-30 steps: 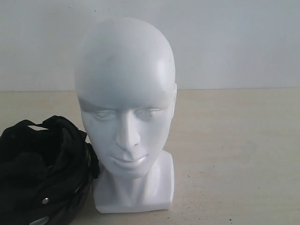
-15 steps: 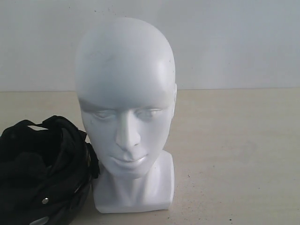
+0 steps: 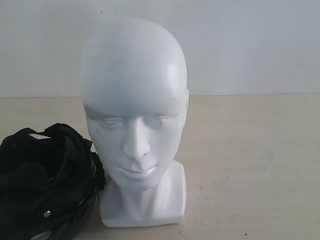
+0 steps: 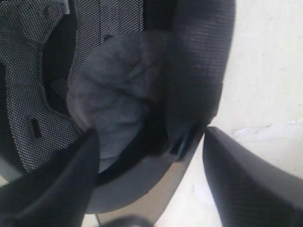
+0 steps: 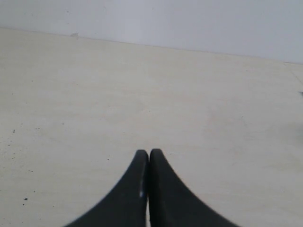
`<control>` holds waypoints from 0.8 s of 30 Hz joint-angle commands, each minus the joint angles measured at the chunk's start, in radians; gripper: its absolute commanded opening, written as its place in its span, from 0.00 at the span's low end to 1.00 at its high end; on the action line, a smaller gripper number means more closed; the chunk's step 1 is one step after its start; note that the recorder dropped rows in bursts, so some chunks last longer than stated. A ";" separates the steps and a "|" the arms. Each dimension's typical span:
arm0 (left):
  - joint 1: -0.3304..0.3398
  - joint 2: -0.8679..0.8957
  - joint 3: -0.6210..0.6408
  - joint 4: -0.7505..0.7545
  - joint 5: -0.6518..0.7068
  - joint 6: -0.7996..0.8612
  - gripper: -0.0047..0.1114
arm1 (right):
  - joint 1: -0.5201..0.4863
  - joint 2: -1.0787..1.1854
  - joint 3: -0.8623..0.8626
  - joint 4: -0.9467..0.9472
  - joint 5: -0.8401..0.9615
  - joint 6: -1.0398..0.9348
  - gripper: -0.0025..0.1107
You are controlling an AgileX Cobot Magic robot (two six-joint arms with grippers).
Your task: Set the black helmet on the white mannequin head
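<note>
Helmet [image 3: 45, 185] lain opening-up just beside mannequin head [image 3: 134, 110], on left arm's side; rim framed between spread left pincer [image 4: 149, 137]; right pincer [image 5: 149, 153] pressed together, farther off.

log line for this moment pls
stage: pre-grasp | left pincer: open, straddling black helmet rim | right pincer: shut, over table | white mannequin head: bare, upright

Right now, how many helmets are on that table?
1. The black helmet lies opening-up at the exterior view's lower left, beside the white mannequin head, partly cut off by the frame. Others could lie outside the views.
</note>
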 commanded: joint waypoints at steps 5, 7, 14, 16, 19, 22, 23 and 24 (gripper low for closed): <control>-0.003 0.007 0.004 0.006 -0.001 -0.093 0.63 | -0.004 -0.005 0.000 -0.005 -0.009 0.000 0.02; -0.003 -0.004 0.004 0.017 0.016 -0.090 0.63 | -0.004 -0.005 0.000 -0.005 -0.009 0.000 0.02; -0.003 -0.009 0.004 0.012 -0.003 -0.089 0.63 | -0.004 -0.005 0.000 -0.005 -0.009 0.000 0.02; -0.003 -0.002 0.004 -0.001 -0.028 -0.089 0.63 | -0.004 -0.005 0.000 -0.005 -0.009 0.000 0.02; -0.003 0.012 0.004 -0.005 -0.051 -0.089 0.66 | -0.004 -0.005 0.000 -0.005 -0.009 0.000 0.02; -0.003 0.038 0.004 -0.005 -0.047 -0.118 0.70 | -0.004 -0.005 0.000 -0.005 -0.009 0.000 0.02; -0.003 0.046 0.004 -0.005 -0.056 -0.121 0.71 | -0.004 -0.005 0.000 -0.005 -0.009 0.000 0.02; -0.003 0.048 0.004 -0.005 -0.069 -0.121 0.72 | -0.004 -0.005 0.000 -0.005 -0.009 0.000 0.02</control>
